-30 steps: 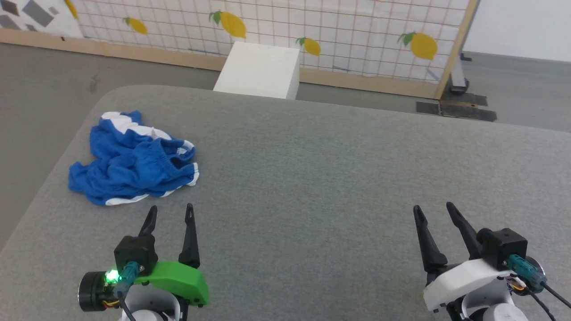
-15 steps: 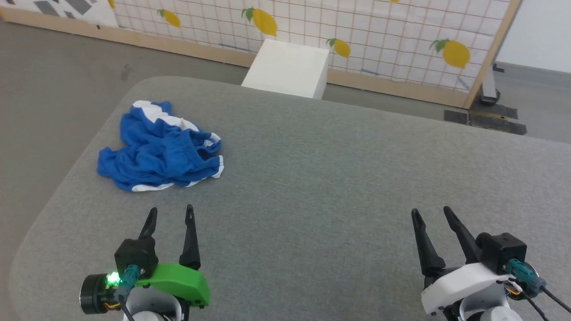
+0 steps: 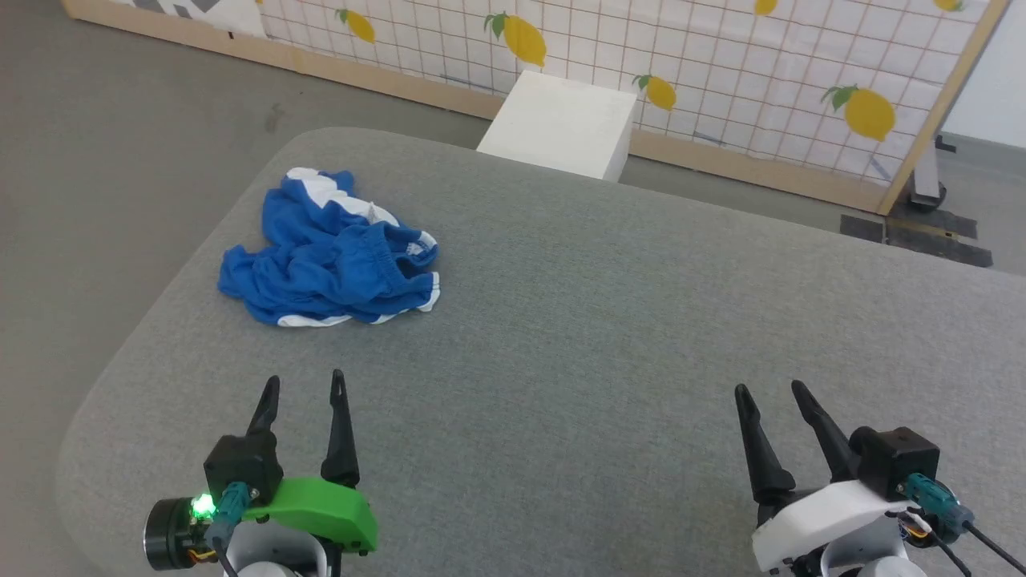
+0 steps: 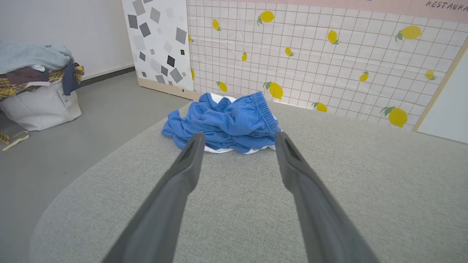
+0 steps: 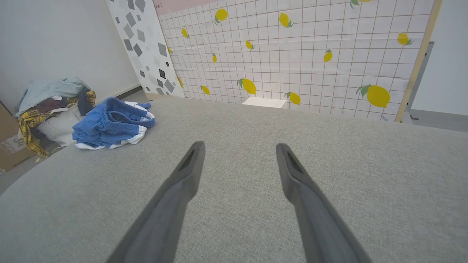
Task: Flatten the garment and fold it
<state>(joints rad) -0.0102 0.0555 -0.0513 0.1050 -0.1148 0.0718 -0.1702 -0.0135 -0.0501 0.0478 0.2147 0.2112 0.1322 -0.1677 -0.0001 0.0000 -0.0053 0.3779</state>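
The blue shorts (image 3: 333, 256) lie crumpled in a heap near the far left corner of the grey table (image 3: 609, 320), white trim showing at the edges. The left wrist view has the shorts (image 4: 226, 122) straight ahead, gathered waistband facing me. They appear far to the left as a heap (image 5: 109, 124) in the right wrist view. My left gripper (image 3: 303, 386) hovers open at the near left, well short of the shorts. At the near right my right gripper (image 3: 768, 390) is open too, nothing between its fingers.
A white box (image 3: 565, 124) stands on the floor behind the table, before a lemon-patterned screen (image 3: 721, 72). A white bag heaped with clothes (image 4: 36, 87) sits on the floor to the left. The table's rounded left edge is close to the shorts.
The head camera has turned left, so the whole scene shifted right. Both grippers stay open and have moved a little. The shorts have not moved on the table.
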